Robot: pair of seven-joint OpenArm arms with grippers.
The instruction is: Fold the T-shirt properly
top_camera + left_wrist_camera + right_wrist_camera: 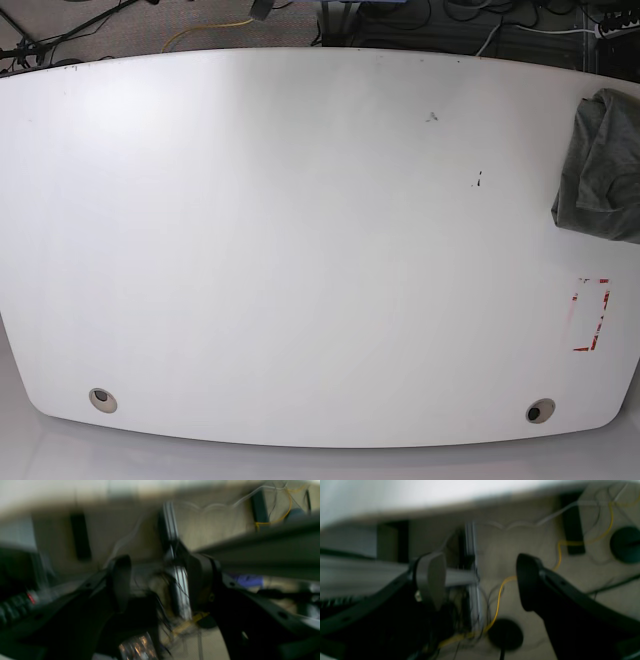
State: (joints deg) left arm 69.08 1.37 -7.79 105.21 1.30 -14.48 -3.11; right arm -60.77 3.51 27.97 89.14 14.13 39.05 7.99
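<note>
While the overhead view takes in the whole white desk [300,230], its glossy top is bare across the middle, with one grey T-shirt [603,165] bunched in a wrinkled heap at the far right edge, partly cut off by the frame. There are two round grommet holes near the front edge — one at the left [101,399], one at the right [540,411] — plus one red-and-white marking [590,315] just in front of the shirt and two small dark specks [478,181] further in. Neither arm shows in this view. Both wrist cameras are blurred and look out past the desk to a beige floor strewn with cables, among them a yellow cable [498,597] snaking past a dark round base [505,635]. The left tool [157,582] has its two dark fingers standing apart, nothing between them. The right tool [480,580] too — fingers spread wide, gripping nothing, only floor in the gap. The shirt lies well clear of both.
</note>
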